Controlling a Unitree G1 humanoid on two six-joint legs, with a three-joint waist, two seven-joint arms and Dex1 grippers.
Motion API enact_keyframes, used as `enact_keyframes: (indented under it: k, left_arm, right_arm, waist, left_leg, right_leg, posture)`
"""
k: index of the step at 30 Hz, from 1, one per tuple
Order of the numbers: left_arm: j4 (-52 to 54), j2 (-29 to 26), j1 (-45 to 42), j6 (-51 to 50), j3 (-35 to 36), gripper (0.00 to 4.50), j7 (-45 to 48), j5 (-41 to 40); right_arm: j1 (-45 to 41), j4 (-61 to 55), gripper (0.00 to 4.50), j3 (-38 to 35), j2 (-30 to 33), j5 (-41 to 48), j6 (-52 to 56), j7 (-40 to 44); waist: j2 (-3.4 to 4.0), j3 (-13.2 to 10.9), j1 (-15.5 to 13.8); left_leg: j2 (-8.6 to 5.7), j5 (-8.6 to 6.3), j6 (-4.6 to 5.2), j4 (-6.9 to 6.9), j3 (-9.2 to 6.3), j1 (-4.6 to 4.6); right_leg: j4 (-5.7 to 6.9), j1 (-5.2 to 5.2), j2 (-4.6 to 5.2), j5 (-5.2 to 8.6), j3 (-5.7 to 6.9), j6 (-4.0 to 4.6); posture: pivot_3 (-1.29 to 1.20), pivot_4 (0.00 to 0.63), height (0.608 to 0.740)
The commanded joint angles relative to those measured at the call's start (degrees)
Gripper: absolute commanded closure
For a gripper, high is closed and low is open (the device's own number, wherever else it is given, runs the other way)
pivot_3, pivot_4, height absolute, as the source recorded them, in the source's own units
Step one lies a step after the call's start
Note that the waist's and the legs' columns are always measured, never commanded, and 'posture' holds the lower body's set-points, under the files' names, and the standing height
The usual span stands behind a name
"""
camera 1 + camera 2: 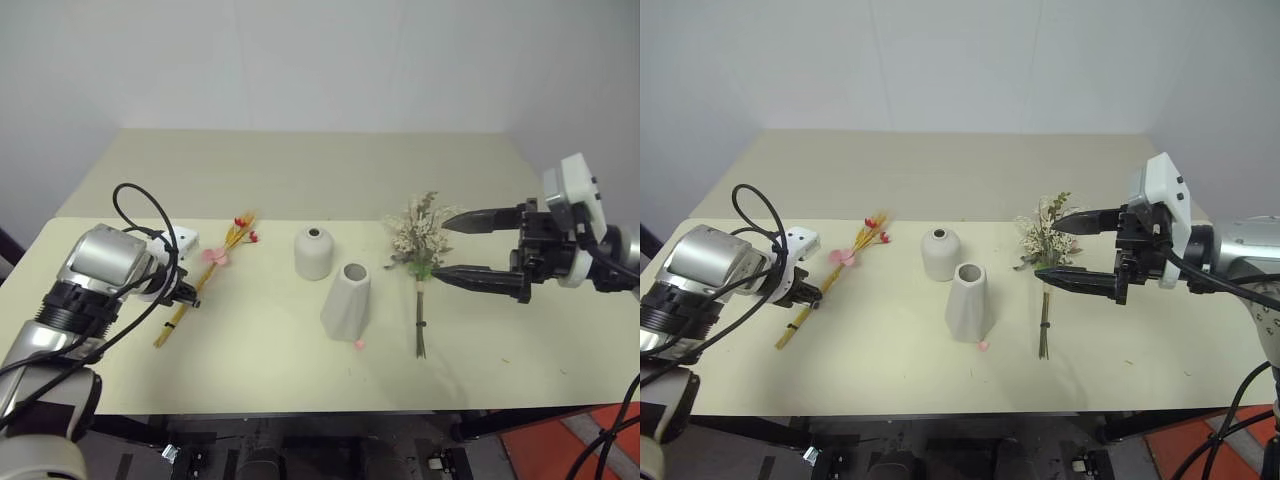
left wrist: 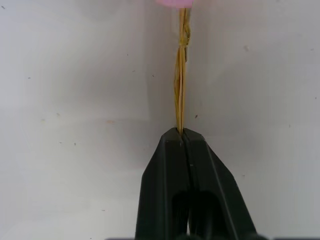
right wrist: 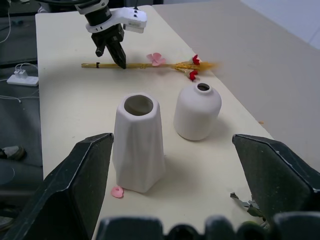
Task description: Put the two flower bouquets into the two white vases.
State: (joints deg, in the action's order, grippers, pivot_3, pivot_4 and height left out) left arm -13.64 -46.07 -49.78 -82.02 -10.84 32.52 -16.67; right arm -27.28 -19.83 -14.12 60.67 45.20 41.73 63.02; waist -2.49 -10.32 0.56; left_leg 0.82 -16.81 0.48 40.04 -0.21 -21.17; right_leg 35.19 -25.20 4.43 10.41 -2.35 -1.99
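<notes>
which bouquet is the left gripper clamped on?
The slim yellow-stalked bouquet with red and pink blossoms: the left gripper is shut on its stems. The bushy white-and-green bouquet lies untouched by the open right gripper.

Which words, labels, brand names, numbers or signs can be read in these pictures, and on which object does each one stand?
None: no readable text in any view.
The two white vases, the rounded vase and the taller vase, are plain.
The table bears no print or sign.
The left gripper and the right gripper show no legible lettering.
</notes>
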Motion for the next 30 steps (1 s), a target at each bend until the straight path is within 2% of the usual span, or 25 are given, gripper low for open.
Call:
enact_keyframes:
  k: [1, 4, 6, 14, 20, 24, 30]
  left_arm:
    - [2.8, 3.4, 1.0, 11.4, 13.9, 4.49, -8.1, 1.9]
    - [7.8, 7.3, 3.5, 25.7, 22.0, 4.49, -10.7, 0.7]
    - [8.7, 9.0, 3.1, 30.6, 23.0, 4.49, -12.6, 1.5]
    - [4.0, 15.9, -7.5, 39.4, 30.7, 4.49, -6.1, -9.5]
    - [-2.4, 21.2, -13.0, 48.0, 28.5, 4.49, 1.1, -11.9]
    - [-4.9, 25.8, -13.8, 51.0, 27.0, 4.49, 6.3, -14.2]
    - [-10.0, 29.7, -15.2, 53.0, 23.4, 4.49, 12.6, -14.4]
  right_arm:
    - [0.6, -1.4, 0.00, -2.9, 0.2, 0.5, -1.2, -0.1]
    - [1.3, -1.7, 0.00, -2.9, 0.0, 0.6, -0.8, -0.8]
    - [1.6, -2.2, 0.00, -3.1, -0.3, 1.3, 0.2, -1.8]
    - [2.7, -3.1, 0.00, -5.0, -2.2, 3.2, 2.6, -7.9]
    - [3.1, -5.3, 0.00, -7.1, -4.2, 5.1, 5.2, -14.9]
    - [2.7, -7.1, 0.00, -10.1, -6.7, 7.7, 7.6, -21.9]
    - [6.4, -11.6, 0.00, -13.3, -6.7, 9.8, 8.7, -25.1]
  waist:
    - [-0.01, 0.0, 0.0]
    - [-0.01, 0.0, 0.2]
    - [-0.01, 0.0, 0.1]
    - [-0.01, 0.0, -0.6]
    - [-0.01, 0.0, -0.8]
    - [-0.02, 0.0, -0.7]
    - [-0.02, 0.0, -0.6]
  left_leg:
    - [0.01, 0.00, 0.00, 0.01, -0.02, -0.01]
    - [0.01, 0.01, -0.01, -0.03, 0.03, -0.03]
    - [0.00, 0.01, -0.02, -0.05, 0.04, -0.04]
    - [-0.04, 0.02, -0.04, 0.02, 0.04, -0.07]
    - [-0.07, 0.02, -0.04, 0.02, 0.04, -0.07]
    - [-0.07, 0.02, -0.04, 0.02, 0.04, -0.05]
    - [-0.06, 0.02, -0.03, 0.02, 0.02, -0.11]
  right_leg:
    - [-0.03, 0.00, 0.00, -0.03, 0.02, 0.01]
    - [-0.07, -0.05, 0.05, -0.10, -0.04, 0.04]
    - [-0.10, -0.06, 0.07, -0.15, -0.05, 0.03]
    - [-0.15, 0.02, 0.07, -0.26, -0.01, -0.04]
    - [-0.16, 0.04, 0.07, -0.26, -0.03, -0.04]
    - [-0.15, 0.04, 0.05, -0.26, -0.04, -0.04]
    - [-0.17, 0.04, 0.03, -0.26, -0.03, -0.05]
  posture:
    - [0.00, 0.150, 0.740]
    - [0.00, 0.150, 0.740]
    - [0.00, 0.150, 0.740]
    - [0.00, 0.150, 0.740]
    - [0.00, 0.150, 0.740]
    - [0.00, 0.150, 0.740]
    - [0.00, 0.150, 0.740]
